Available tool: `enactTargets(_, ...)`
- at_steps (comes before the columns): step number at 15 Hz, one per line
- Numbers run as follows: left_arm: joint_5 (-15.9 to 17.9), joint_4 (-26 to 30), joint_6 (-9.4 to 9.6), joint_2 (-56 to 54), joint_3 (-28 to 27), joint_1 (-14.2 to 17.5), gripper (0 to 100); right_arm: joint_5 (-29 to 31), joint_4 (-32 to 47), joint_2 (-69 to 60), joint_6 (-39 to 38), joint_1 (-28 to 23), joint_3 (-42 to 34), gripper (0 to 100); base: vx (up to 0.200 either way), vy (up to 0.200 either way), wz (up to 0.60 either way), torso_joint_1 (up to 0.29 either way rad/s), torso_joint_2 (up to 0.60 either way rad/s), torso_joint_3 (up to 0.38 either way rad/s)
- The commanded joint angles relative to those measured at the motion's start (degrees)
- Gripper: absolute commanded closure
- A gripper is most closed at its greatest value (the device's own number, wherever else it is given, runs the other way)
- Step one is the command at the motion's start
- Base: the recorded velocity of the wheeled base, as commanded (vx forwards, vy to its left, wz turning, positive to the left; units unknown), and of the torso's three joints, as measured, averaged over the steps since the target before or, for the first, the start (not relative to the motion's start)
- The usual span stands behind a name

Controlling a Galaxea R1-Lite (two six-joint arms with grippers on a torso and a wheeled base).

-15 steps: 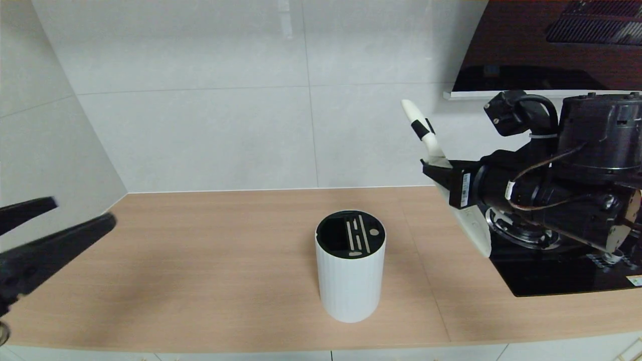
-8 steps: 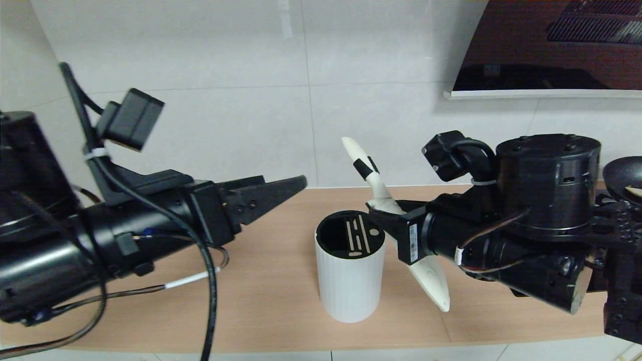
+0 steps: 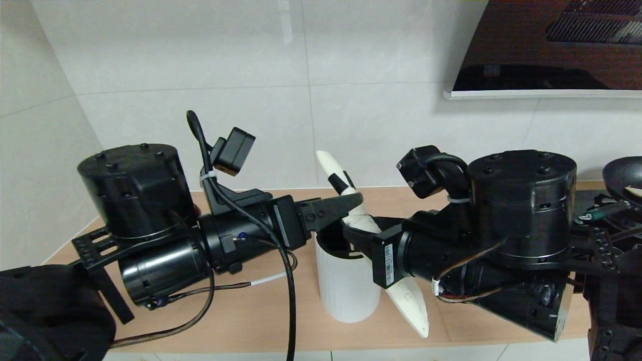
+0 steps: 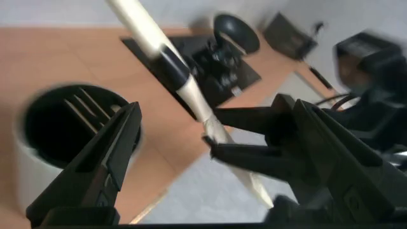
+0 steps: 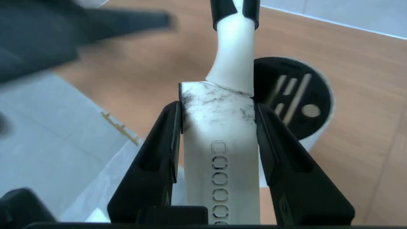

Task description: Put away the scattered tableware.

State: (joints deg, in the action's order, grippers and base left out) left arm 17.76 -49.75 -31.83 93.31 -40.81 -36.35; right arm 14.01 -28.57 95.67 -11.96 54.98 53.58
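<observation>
A white knife (image 3: 333,173) with a black band on its handle is tilted above a white cylindrical holder (image 3: 346,296) on the wooden counter. My right gripper (image 3: 358,230) is shut on the knife's neck, just right of the holder's rim. In the right wrist view the blade (image 5: 219,152) sits clamped in the right gripper (image 5: 218,111), with the holder's black slotted top (image 5: 292,95) beyond. My left gripper (image 3: 346,208) is open over the holder. Its fingers (image 4: 95,172) straddle the knife handle (image 4: 152,38) without touching it, and the holder (image 4: 38,152) lies beneath.
A black hob (image 3: 597,210) with a dark pan (image 3: 622,175) lies at the counter's right end, under a dark range hood (image 3: 551,45). Tiled wall stands close behind. Bare counter (image 3: 281,311) stretches left of the holder.
My left arm swung in from the far left until its open gripper reached the holder. My right arm carried the knife leftward and down from over the hob to the holder's rim.
</observation>
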Motion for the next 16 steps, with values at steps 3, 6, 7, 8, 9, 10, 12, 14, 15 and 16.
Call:
enactTargets(3, -2.0, -0.8, -0.07, 3.2, -1.2, -0.2, 0, 0.7, 0.0, 0.1, -0.1, 1.8, -0.3, 100, 0.000, 0.000, 0.00, 0.000, 0.00, 0.000)
enactTargets(6, -3.5, -1.6, -0.07, 2.9, -1.6, -0.2, 0, 0.7, 0.0, 0.2, -0.1, 1.9, -0.4, 100, 0.000, 0.000, 0.00, 0.000, 0.00, 0.000)
enactTargets(7, -4.2, -2.5, -0.07, 2.8, -1.7, -0.3, 0, 0.7, 0.0, 0.2, -0.1, 1.9, -0.4, 100, 0.000, 0.000, 0.00, 0.000, 0.00, 0.000)
enactTargets(8, -4.3, -2.9, -0.07, 2.8, -1.7, -0.2, 0, 0.7, 0.0, 0.2, -0.1, 1.9, -0.5, 100, 0.000, 0.000, 0.00, 0.000, 0.00, 0.000)
enactTargets(9, -4.3, -2.9, -0.07, 2.9, -1.7, -0.2, 0, 0.7, 0.0, 0.2, -0.1, 2.0, -0.6, 100, 0.000, 0.000, 0.00, 0.000, 0.00, 0.000)
enactTargets(10, -4.3, -2.9, -0.07, 2.9, -1.7, -0.2, 0, 0.7, 0.0, 0.0, -0.1, 2.5, -0.8, 100, 0.000, 0.000, 0.00, 0.000, 0.00, 0.000)
enactTargets(12, -4.3, -2.9, -0.07, 3.0, -1.6, -0.2, 0, 0.7, -0.1, 0.0, -0.1, 2.5, -0.8, 100, 0.000, 0.000, 0.00, 0.000, 0.00, 0.000)
enactTargets(14, -4.3, -2.9, -0.07, 3.3, -1.6, -0.3, 0, 0.7, -0.6, 0.0, -0.1, 2.6, -1.0, 100, 0.000, 0.000, 0.00, 0.000, 0.00, 0.000)
enactTargets(15, -4.3, -2.9, -0.07, 3.5, -1.6, -0.3, 0, 0.7, -0.7, 0.0, -0.1, 2.6, -1.0, 100, 0.000, 0.000, 0.00, 0.000, 0.00, 0.000)
enactTargets(16, -4.3, -2.9, -0.07, 3.6, -1.6, -0.3, 0, 0.7, -0.7, 0.0, -0.1, 2.6, -1.0, 100, 0.000, 0.000, 0.00, 0.000, 0.00, 0.000)
